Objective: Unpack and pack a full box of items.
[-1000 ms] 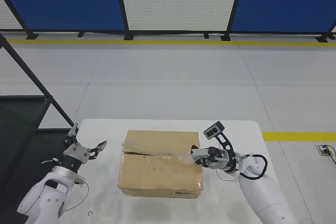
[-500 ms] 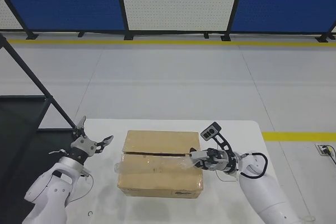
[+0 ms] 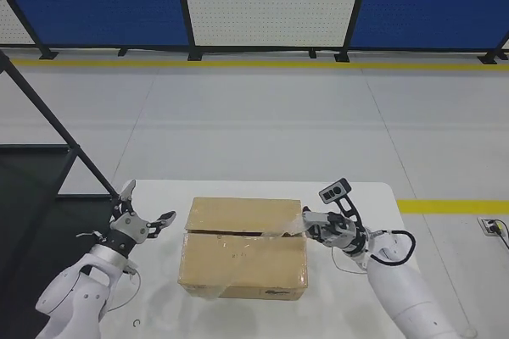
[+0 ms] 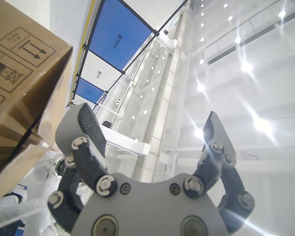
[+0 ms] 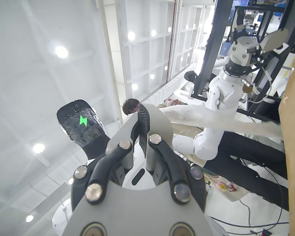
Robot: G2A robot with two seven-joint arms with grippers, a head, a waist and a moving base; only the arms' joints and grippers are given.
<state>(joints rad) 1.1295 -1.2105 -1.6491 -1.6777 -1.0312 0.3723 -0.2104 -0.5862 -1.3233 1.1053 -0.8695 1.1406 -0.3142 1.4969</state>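
Note:
A brown cardboard box (image 3: 244, 250) lies shut in the middle of the white table (image 3: 360, 197); clear tape lies loose and slantwise across its front flap. My right gripper (image 3: 310, 222) is at the box's right end, level with the seam, shut on a peeled strip of clear tape (image 3: 293, 224). In the right wrist view the gripper (image 5: 143, 114) pinches that tape (image 5: 211, 121), which stretches to the box edge (image 5: 293, 124). My left gripper (image 3: 144, 219) stands open, a short way off the box's left end. The left wrist view has its fingers (image 4: 89, 121) spread wide and empty beside the box corner (image 4: 22, 74).
A black metal frame (image 3: 42, 110) stands off the table's left side. A small dark hook-like item (image 3: 136, 323) lies near the table's front left. Bare tabletop lies behind the box and to the right of the right arm.
My right gripper has pulled back to the right and towards the far edge, drawing the tape off the box top. My left gripper has shifted a little closer to the box.

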